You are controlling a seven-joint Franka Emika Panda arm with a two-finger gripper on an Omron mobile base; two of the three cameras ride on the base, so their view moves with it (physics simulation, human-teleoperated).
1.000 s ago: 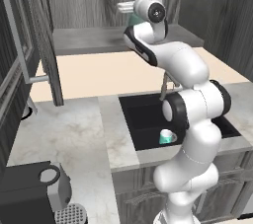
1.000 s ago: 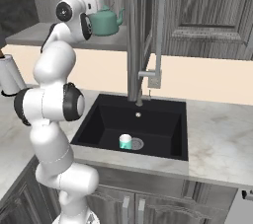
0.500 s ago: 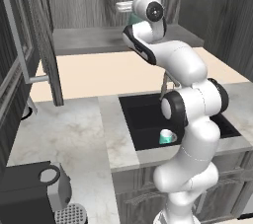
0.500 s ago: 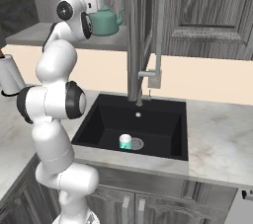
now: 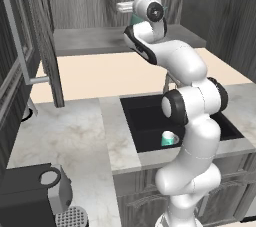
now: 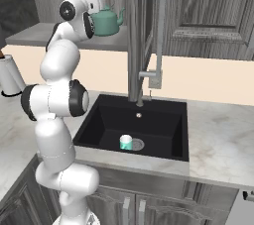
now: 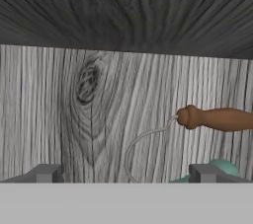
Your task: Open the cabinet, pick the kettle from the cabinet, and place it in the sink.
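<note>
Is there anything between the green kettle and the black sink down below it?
Just bare beige wall and a strip of counter, in the right base view, between the kettle and the sink.

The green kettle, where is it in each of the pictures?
Left base view: a sliver of the kettle peeks out behind the arm's top, upper middle.
Right base view: upper left, on the cabinet shelf, spout pointing right.
Hand view: bottom right, brown handle above the green lid.
Shared landmark: the black sink.
</note>
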